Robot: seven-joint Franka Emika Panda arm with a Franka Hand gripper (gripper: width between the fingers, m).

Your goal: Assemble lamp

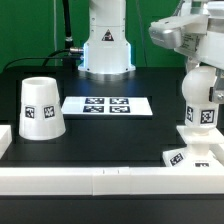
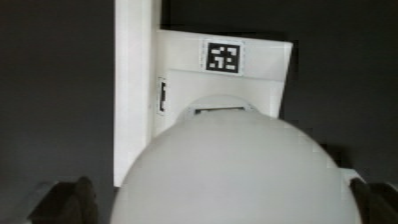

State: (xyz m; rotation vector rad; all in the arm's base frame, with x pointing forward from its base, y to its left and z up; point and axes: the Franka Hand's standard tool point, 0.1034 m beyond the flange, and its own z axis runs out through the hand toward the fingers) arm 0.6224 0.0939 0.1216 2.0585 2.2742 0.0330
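The black tabletop [image 1: 150, 85] is bordered along its near edge by a white rail [image 1: 100, 180]. The arm's white pedestal [image 1: 105, 50] is seen at the middle of the far edge. The marker board [image 1: 108, 104] is laid flat at the centre of the tabletop.

The shade [image 1: 42, 108] is stood wide end down near the edge at the exterior view's left, well apart from the other parts. The flat base [image 1: 195, 155] is placed in the near corner at the exterior view's right, just beside the rail. A tag is shown on its top in the wrist view.

The bulb [image 1: 200, 100] is stood upright on the base, round head uppermost. The gripper [image 1: 197, 66] is positioned over that head. In the wrist view the head is flanked by the dark fingers [image 2: 71, 197]. The jaws are slack, not clamped on it.
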